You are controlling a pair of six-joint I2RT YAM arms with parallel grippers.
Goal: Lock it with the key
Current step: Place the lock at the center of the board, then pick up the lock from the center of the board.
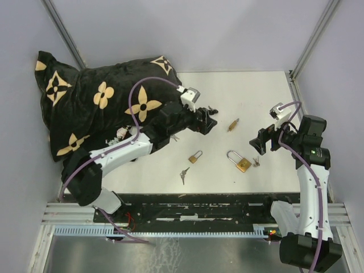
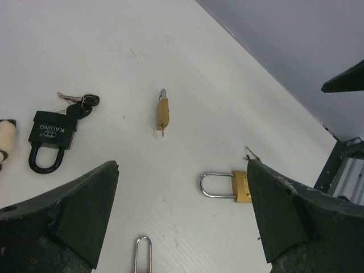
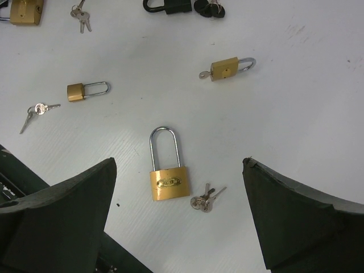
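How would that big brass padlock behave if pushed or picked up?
The padlock lies flat, so it would probably slide rather than roll. Its metal body is likely heavy for its size. The smooth steel loop may be slippery to grip.

One word can be read: white capitals on the body of the black padlock (image 2: 54, 132), seemingly "KAIJING", with a small eye-shaped mark printed under it, seen in the left wrist view. The large brass padlock (image 3: 169, 183) carries a dark oval emblem on its face, but the letters inside are too small to make out.
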